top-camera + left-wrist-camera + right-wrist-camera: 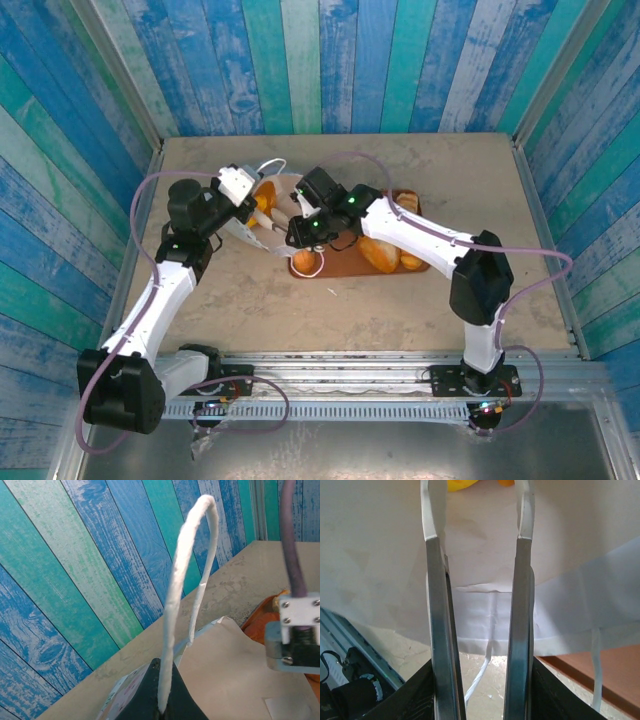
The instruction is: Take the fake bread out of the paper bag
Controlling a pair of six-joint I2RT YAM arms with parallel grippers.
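On the table [450, 160], left of centre, find paper bag [245, 232] lying on its side just beside reddish tray [345, 265]. Note left gripper [161, 707] pinched tight on white cord handle [170, 615], loop standing up. Note right gripper [476, 500] reaching inside bag, fingers moderately apart, clamping nothing visible. See fake bread [465, 484], yellow-orange, deep in bag just past its tips. More fake bread on tray, partly under right arm.

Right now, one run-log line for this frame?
left gripper: shut on cord handle | right gripper: open, in paper bag mouth, fake bread ahead of tips | tray: loaves on it
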